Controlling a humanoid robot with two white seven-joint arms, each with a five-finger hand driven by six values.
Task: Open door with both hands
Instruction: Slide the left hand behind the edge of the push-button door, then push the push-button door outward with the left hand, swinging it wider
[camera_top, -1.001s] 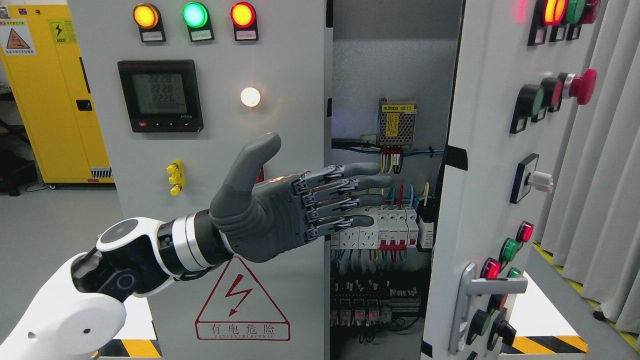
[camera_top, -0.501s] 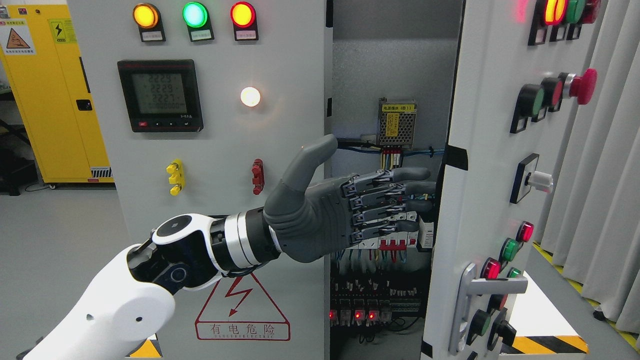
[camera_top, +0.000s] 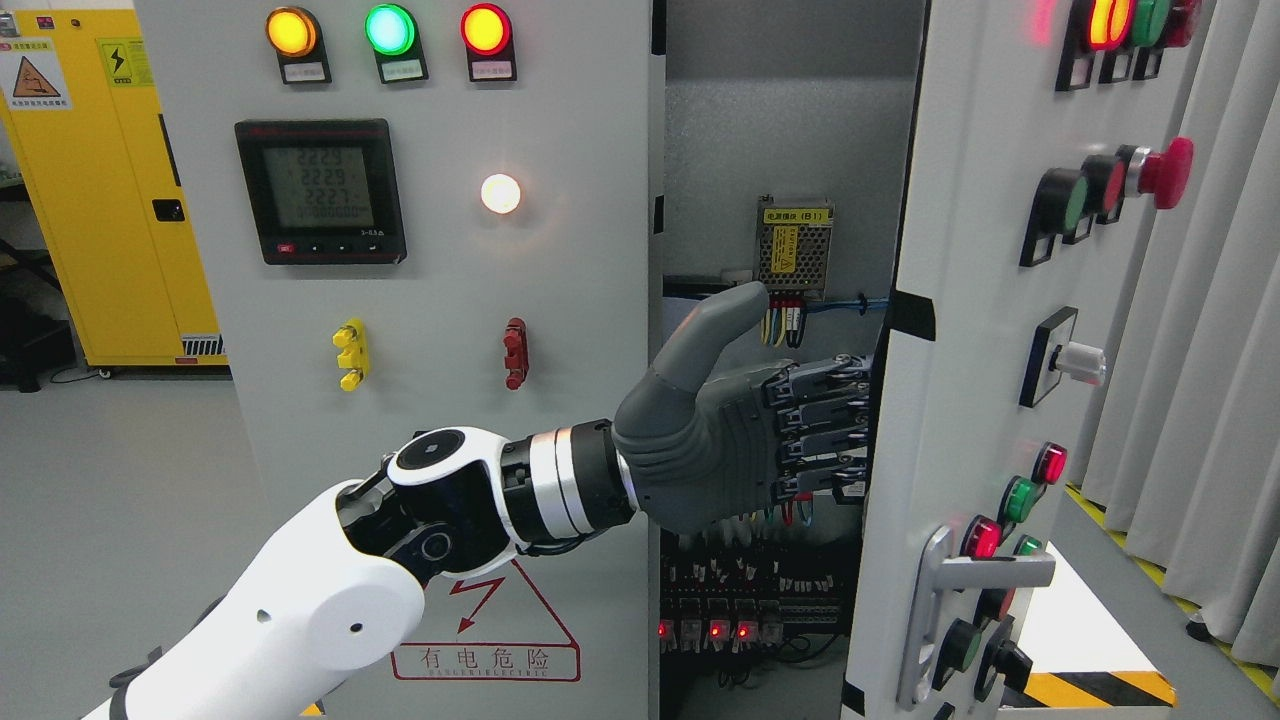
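Left arm (camera_top: 300, 610): white shell, enters from lower left and reaches across toward the right.
Left hand (camera_top: 740, 440): grey, thumb raised, fingers (camera_top: 825, 425) extended flat into the gap, tips hidden behind the door edge; whether they grip it cannot be told.
Right door (camera_top: 960, 300): partly ajar, swung toward the camera, carrying coloured buttons and a metal handle (camera_top: 985, 580).
Left panel (camera_top: 420, 300): closed, with meter display (camera_top: 320, 190) and three lamps.
Cabinet interior (camera_top: 770, 600): wiring and breakers visible.
Yellow cabinet (camera_top: 90, 200): far left, behind.

left hand (camera_top: 730, 450) in cabinet gap — fixed panel (camera_top: 420, 300) left, open door (camera_top: 1000, 330) right
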